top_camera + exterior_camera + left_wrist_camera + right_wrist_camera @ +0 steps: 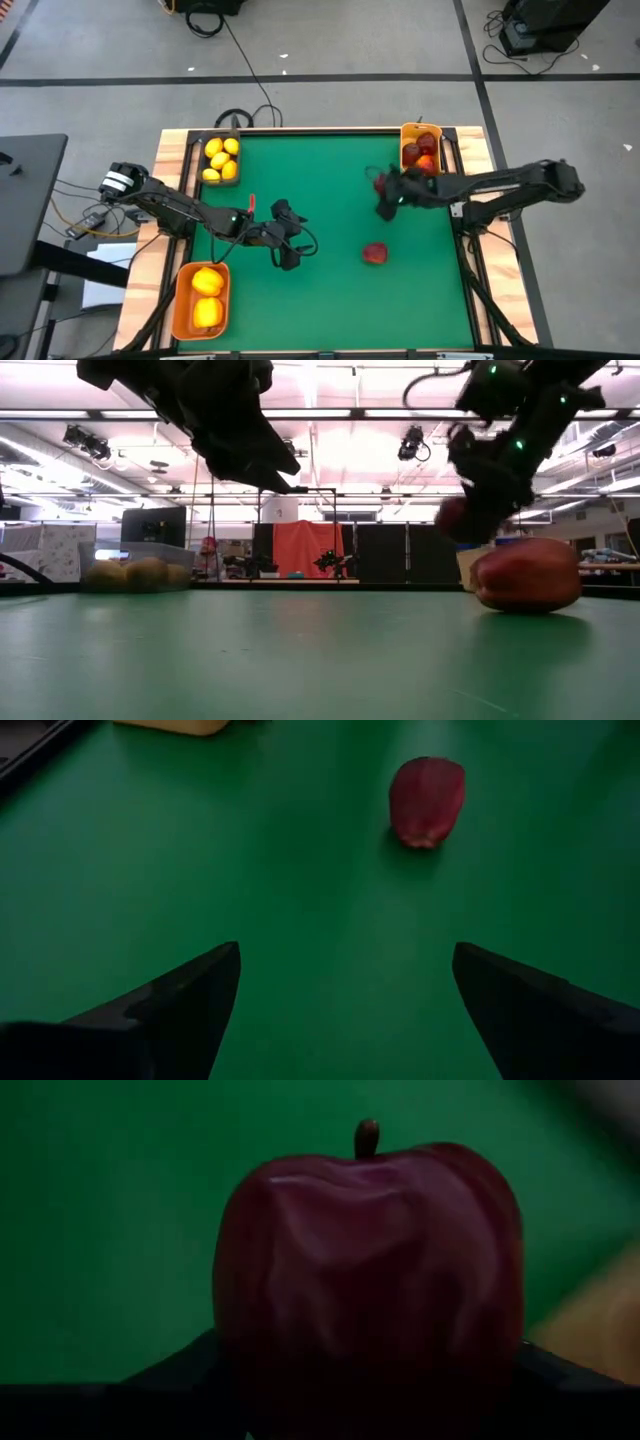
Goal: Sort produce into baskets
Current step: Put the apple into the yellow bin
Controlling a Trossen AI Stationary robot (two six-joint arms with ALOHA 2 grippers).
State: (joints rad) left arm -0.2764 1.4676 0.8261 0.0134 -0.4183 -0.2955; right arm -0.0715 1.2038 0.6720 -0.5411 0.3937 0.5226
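My right gripper [384,190] is shut on a dark red apple [370,1270], held above the mat near the far right basket [422,131], which holds other red apples. A second red apple [375,254] lies on its side on the green mat, right of centre. It shows in the left wrist view [427,800] ahead of my left gripper [290,250], which is open and empty above the mat. A far left basket [221,160] holds small yellow lemons. A near left orange basket [202,300] holds bigger yellow fruit. My right gripper pinches the dark red apple between its two fingers, which meet its two opposite sides [235,1350]. The stem [367,1138] points away from the wrist. The apple is lifted clear of the mat, as the low view [455,520] shows.
The mat's wooden frame [170,170] borders the table on both sides. Cables and floor lie beyond the far edge. The middle of the green mat [320,190] is bare.
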